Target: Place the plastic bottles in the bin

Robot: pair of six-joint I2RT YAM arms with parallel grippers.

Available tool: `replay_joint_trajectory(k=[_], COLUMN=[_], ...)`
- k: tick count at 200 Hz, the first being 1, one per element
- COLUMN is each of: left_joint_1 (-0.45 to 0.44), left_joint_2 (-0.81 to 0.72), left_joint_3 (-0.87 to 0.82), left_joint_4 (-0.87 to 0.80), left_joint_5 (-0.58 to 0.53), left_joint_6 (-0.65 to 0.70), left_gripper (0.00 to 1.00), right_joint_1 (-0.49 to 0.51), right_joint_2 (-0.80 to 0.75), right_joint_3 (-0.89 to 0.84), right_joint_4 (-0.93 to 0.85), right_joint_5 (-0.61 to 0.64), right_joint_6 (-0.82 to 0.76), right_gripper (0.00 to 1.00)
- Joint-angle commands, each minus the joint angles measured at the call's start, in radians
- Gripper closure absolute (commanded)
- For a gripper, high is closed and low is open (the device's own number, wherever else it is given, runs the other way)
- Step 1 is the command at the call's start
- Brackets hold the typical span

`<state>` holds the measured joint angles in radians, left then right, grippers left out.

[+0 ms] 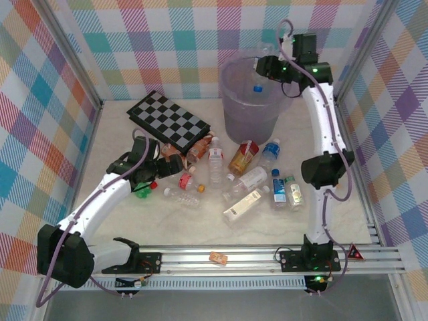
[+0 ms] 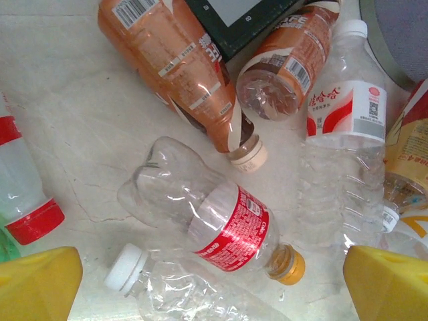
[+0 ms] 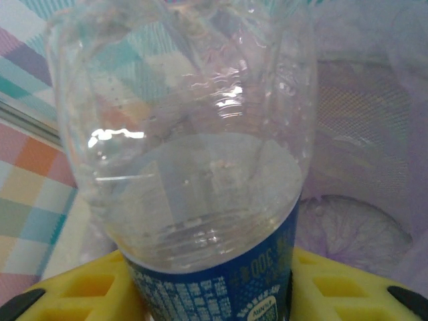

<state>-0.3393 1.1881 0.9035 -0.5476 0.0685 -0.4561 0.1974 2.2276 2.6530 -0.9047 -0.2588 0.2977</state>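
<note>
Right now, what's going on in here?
The right gripper holds a blue-label bottle at the mouth of the bin. The left gripper hangs open over loose bottles lying on the table beside a checkerboard, gripping nothing. Many bottles are not yet binned.

checkerboard [image 1: 169, 120] and orange cube [image 1: 217, 258]
the checkerboard lies just beyond the left gripper [image 1: 151, 179]; the orange cube sits well in front of it.

Lab robot cell, checked fabric walls [image 1: 167, 40], aluminium frame rails [image 1: 254, 257], pale marbled tabletop [image 1: 200, 231]
</note>
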Motion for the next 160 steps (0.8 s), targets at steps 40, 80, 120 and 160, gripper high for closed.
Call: replay_joint_trajectory(k=[40, 80, 120, 160], left_joint_1=[-0.095, -0.176, -0.304, -0.411], left_joint_2=[-0.075, -0.082, -0.009, 0.065], left_joint_3=[0.006, 0.04, 0.101, 0.136], left_joint_4=[-0.042, -0.054, -0.055, -0.025], left_joint_5=[0.027, 0.101, 0.089, 0.068], left_joint_6=[0.1, 0.191, 0.269, 0.299], left_gripper=[0.0, 0.01, 0.03, 0.03], right_joint_1=[0.076, 0.075, 0.075, 0.076], right_joint_2=[0.138, 0.192, 0.208, 0.158], right_joint_3=[0.004, 0.003, 0.003, 0.007], right_joint_4=[0.084, 0.062, 0.047, 0.04], right_joint_5=[0.211, 0.264, 0.249, 0.236], right_joint_6=[-0.061, -0.098, -0.12, -0.145], right_gripper=[0.53, 0.5, 0.38, 0.2])
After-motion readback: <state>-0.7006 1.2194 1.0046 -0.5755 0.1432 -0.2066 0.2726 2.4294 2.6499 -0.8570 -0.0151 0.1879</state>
